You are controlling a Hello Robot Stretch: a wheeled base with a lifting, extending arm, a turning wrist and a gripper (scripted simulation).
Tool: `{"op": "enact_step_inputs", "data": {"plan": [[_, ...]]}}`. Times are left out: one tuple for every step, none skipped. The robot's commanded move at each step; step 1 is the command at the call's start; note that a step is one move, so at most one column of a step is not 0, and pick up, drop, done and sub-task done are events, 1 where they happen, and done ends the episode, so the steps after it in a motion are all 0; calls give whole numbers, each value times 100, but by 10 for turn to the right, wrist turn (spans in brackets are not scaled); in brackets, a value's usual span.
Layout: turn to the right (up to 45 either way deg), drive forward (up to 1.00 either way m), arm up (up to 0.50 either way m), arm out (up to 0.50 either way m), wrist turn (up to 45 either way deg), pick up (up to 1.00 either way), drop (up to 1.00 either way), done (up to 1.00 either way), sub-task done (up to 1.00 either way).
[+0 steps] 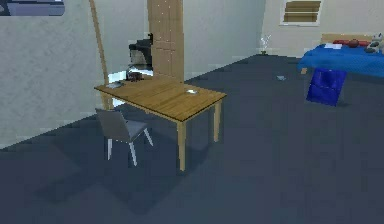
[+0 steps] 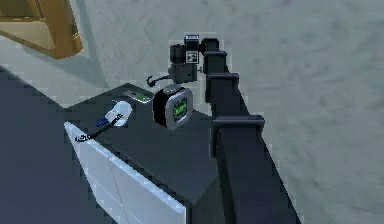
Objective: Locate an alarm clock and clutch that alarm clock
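Observation:
A grey alarm clock (image 2: 172, 107) with a green face is seen above the dark top of a low cabinet (image 2: 150, 155) in the arm side view. The dark arm (image 2: 232, 130) rises from the bottom edge beside it. My gripper (image 2: 163, 80) is just above and behind the clock, with the two white marker squares (image 2: 192, 48) at its end. The clock is seen against the cabinet top, so I cannot tell whether the gripper holds anything.
The cabinet has white drawer fronts (image 2: 110, 175); a white and blue object (image 2: 115, 118) and a small flat item (image 2: 136, 96) lie on its top. In the forward view stand a wooden table (image 1: 165, 98), a grey chair (image 1: 122, 128), a blue bed (image 1: 350, 60) and a blue box (image 1: 322, 88).

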Motion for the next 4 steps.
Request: {"op": "enact_step_inputs", "data": {"plan": [[0, 0, -20, 0, 0, 0, 0, 0, 0], [0, 0, 0, 0, 0, 100, 0, 0, 0], [0, 0, 10, 0, 0, 0, 0, 0, 0], [0, 0, 0, 0, 0, 0, 0, 100, 0]]}}
